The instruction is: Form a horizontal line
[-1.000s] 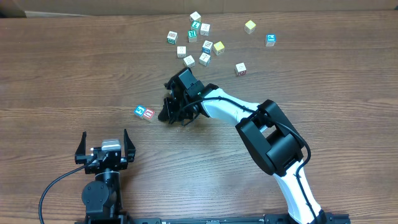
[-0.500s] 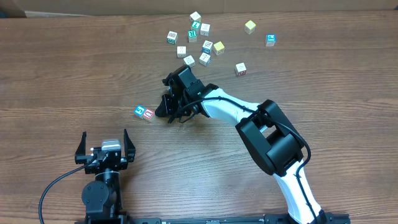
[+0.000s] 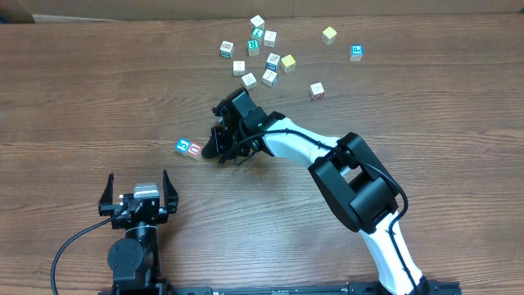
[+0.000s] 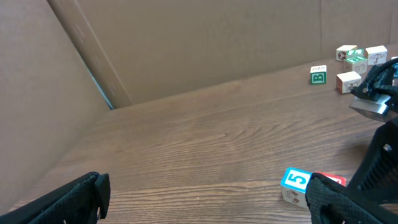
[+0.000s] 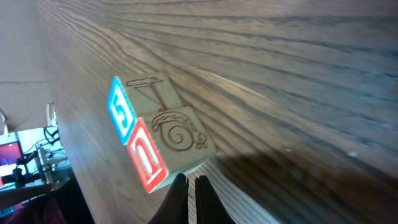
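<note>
In the overhead view, we see the wooden table (image 3: pixel 82 90) with a blue-faced block (image 3: pixel 183 147) and a red-faced block (image 3: pixel 196 149) side by side and touching, forming a short horizontal pair left of centre. The right gripper (image 3: pixel 220 153) reaches down to the table just right of the red-faced block; from this view we cannot tell how its fingers stand. A loose cluster of blocks (image 3: pixel 260 56) lies well apart, toward the far edge, with three further blocks scattered to its right. The left gripper (image 3: pixel 137 188) sits near the front edge, its fingers spread wide with nothing between them. In the left wrist view, we see the two dark fingers (image 4: pixel 62 199) of the left gripper at the lower corners, far apart and holding nothing. The blue-faced block (image 4: pixel 295 181), marked 5, and the red-faced block (image 4: pixel 329 181) rest on the table ahead at right, next to the dark body of the right arm (image 4: pixel 380 149). A green-lettered block (image 4: pixel 318 75) and several more stand farther back. In the right wrist view, we see the blue-faced block (image 5: pixel 140 99) and the red-faced block (image 5: pixel 174 146) pressed together, a snail drawing on the latter. The right gripper (image 5: pixel 188 190) has its fingertips (image 5: pixel 180 193) drawn almost together, gripping nothing, just beside the red-faced block's lower corner.
</note>
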Available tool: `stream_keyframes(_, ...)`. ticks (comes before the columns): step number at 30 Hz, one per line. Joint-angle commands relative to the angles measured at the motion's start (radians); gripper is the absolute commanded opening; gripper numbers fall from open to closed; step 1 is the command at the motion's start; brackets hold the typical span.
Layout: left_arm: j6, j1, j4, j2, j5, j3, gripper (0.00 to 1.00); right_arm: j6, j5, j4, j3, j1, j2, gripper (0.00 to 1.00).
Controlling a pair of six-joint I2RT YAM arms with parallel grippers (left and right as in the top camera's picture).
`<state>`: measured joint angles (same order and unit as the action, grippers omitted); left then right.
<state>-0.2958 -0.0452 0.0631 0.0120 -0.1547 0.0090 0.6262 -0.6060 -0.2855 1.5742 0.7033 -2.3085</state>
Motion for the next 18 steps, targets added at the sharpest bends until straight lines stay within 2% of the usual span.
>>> stream_keyframes(1,-0.019,0.006,-0.001,-0.006,-0.009,-0.004,0.99,0.003,-0.017,0.021,-0.002,0.006,0.019,0.04)
stream_keyframes(15,-0.019,0.006,0.0,-0.006,-0.009,-0.004,0.99,-0.006,-0.016,0.129,-0.002,0.016,0.011,0.04)
stream_keyframes(18,-0.019,0.006,-0.001,-0.006,-0.009,-0.004,1.0,-0.055,0.049,0.119,-0.002,0.013,0.008,0.04)
